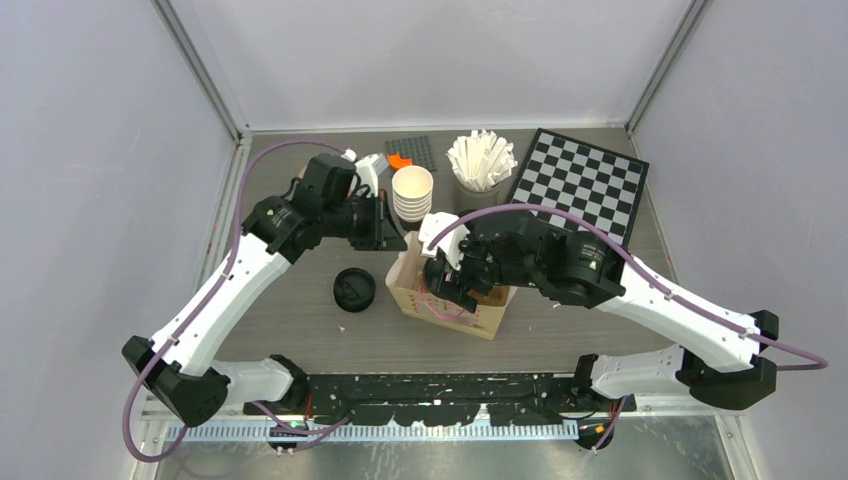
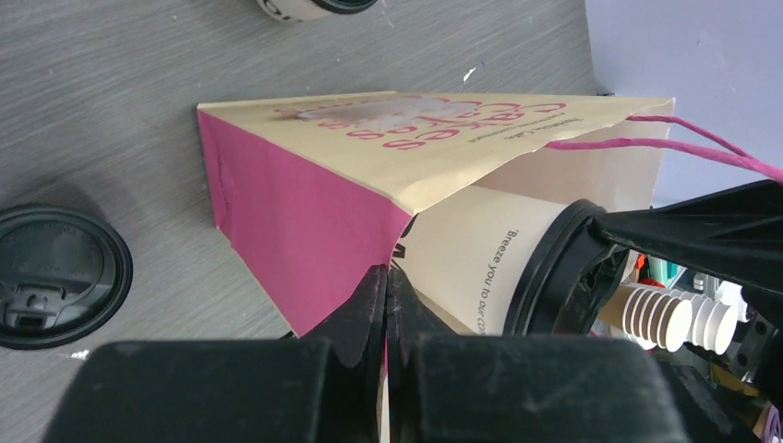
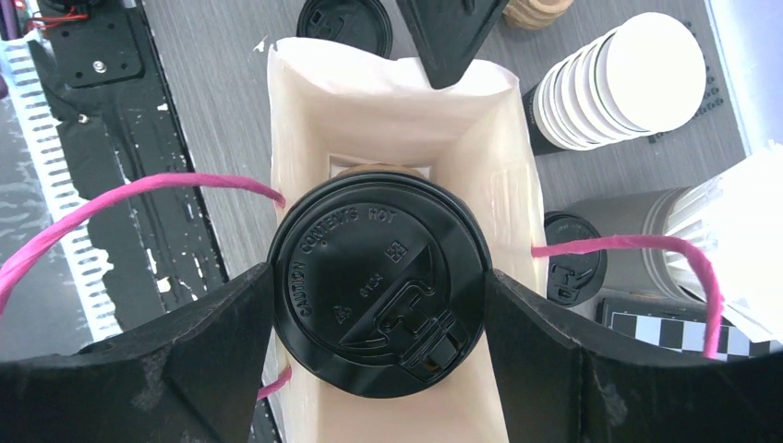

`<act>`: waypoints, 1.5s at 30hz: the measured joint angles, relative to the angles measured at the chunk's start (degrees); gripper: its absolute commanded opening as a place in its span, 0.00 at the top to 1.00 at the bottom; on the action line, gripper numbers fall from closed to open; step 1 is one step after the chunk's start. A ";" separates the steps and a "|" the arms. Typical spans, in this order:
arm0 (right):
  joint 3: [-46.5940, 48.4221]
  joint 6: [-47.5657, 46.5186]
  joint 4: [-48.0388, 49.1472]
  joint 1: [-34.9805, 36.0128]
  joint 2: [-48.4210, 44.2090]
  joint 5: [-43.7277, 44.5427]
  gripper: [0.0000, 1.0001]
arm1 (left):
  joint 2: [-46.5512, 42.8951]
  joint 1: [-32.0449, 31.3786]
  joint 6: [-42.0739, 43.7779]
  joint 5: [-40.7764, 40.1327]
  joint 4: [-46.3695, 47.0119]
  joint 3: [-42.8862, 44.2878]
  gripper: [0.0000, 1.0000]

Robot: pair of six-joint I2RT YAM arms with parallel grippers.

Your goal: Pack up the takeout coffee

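My left claw (image 2: 388,309) pinches the paper bag (image 2: 295,203) rim; right claw (image 3: 377,318) holds a lidded coffee cup (image 3: 365,254) inside.

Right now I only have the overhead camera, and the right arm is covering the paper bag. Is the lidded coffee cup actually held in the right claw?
Observer: Yes. The right wrist view shows the right claw closed on the coffee cup, gripping it from both sides.
Operator: Is it lined up with the opening?
Observer: It is. The cup sits centred in the open mouth of the bag, between the pink handles.
Operator: And the left claw?
Observer: The left wrist view shows the left claw shut, pinching the bag's rim. The cup's lower part is hidden behind the bag wall there.
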 measured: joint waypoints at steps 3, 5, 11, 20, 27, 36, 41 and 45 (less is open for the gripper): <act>-1.75 -0.63 2.38 0.15 -0.44 0.46 0.33 | -0.39 0.09 0.28 0.59 1.75 -0.90 1.00; -2.32 -0.83 3.15 0.22 -0.63 0.66 0.33 | -0.39 0.09 0.70 0.81 2.80 -0.90 1.00; -3.89 -1.42 4.92 0.28 -0.79 1.75 0.33 | -0.28 0.15 1.90 2.34 4.48 -0.87 0.96; -8.59 1.44 5.55 0.61 -2.32 3.39 0.33 | -0.31 0.37 2.16 2.86 2.51 -0.28 0.57; -10.54 4.22 6.23 1.51 -2.51 4.70 0.33 | -0.46 0.44 1.44 -0.98 -7.34 5.40 0.44; -11.13 5.22 6.93 1.79 -2.91 5.97 0.34 | -0.48 0.46 0.81 -4.07 -15.93 9.55 0.35; -11.63 5.18 7.30 1.90 -3.48 6.80 0.33 | 0.39 0.46 1.31 -3.37 -15.26 9.27 0.36; -11.98 4.57 7.23 2.03 -4.31 7.61 0.33 | 1.55 0.46 2.16 -1.14 -13.51 7.39 0.35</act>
